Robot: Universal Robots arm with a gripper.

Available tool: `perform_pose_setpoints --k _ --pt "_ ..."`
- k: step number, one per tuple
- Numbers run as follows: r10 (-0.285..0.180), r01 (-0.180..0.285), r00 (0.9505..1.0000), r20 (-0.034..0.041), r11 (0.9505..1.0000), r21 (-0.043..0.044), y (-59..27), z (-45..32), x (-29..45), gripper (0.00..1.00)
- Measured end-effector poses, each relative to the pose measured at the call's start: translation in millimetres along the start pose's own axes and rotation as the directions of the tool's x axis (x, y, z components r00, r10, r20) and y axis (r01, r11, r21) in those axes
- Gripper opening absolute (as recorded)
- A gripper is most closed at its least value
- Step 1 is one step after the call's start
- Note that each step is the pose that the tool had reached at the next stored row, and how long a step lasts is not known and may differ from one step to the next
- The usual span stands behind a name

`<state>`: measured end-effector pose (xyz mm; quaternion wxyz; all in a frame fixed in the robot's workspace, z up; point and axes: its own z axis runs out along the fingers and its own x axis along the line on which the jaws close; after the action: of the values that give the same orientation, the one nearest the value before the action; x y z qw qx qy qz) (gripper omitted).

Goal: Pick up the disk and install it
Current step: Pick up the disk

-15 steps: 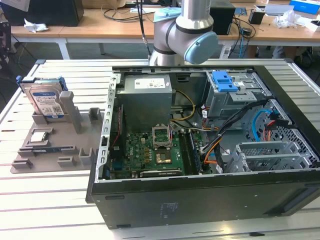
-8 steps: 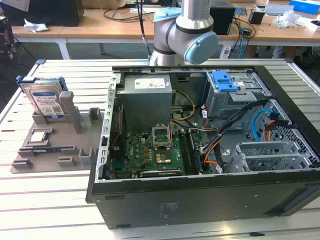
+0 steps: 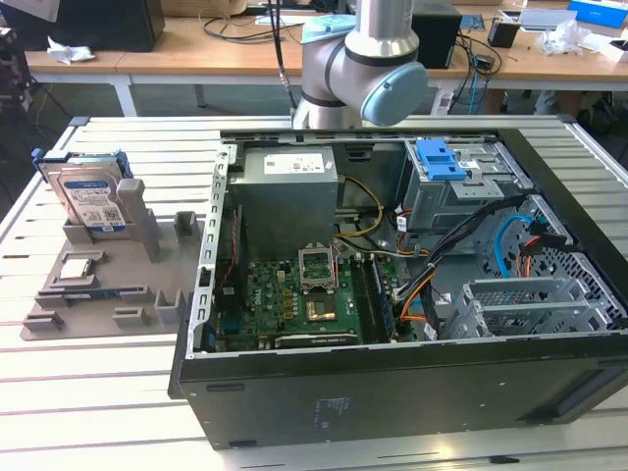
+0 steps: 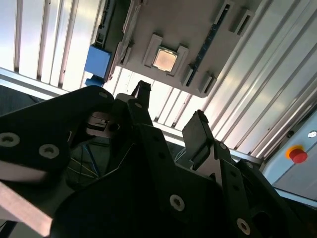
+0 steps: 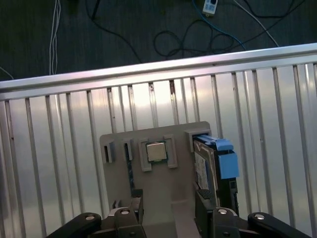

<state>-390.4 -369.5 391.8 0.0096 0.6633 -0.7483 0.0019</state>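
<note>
The disk (image 3: pixel 93 196) sits upright in the grey holder (image 3: pixel 128 285) on the desk (image 3: pixel 88 392), at the exterior view's left of the PC case (image 3: pixel 392 392). Gripper (image 5: pixel 169 204) hangs above the holder, spread wide, holding nothing.

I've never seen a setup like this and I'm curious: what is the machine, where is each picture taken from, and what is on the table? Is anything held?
It is a single robot arm with a two-fingered gripper. The exterior view comes from a camera off the arm, looking over a slatted metal table. The two wrist views come from cameras riding on the arm, looking past the gripper. On the table stands an open computer case; at the exterior view's left lies a grey holder. In it the disk, with blue rails, stands on edge, and a square processor chip lies flat. The gripper is open and holds nothing; it hangs above the holder, apart from the disk.
</note>
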Motion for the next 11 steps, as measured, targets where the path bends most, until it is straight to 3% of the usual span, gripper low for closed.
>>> perform_pose_setpoints --k 11 --pt "0.0 0.0 1.0 0.0001 1.0 0.0 2.4 0.4 -19.8 0.54"
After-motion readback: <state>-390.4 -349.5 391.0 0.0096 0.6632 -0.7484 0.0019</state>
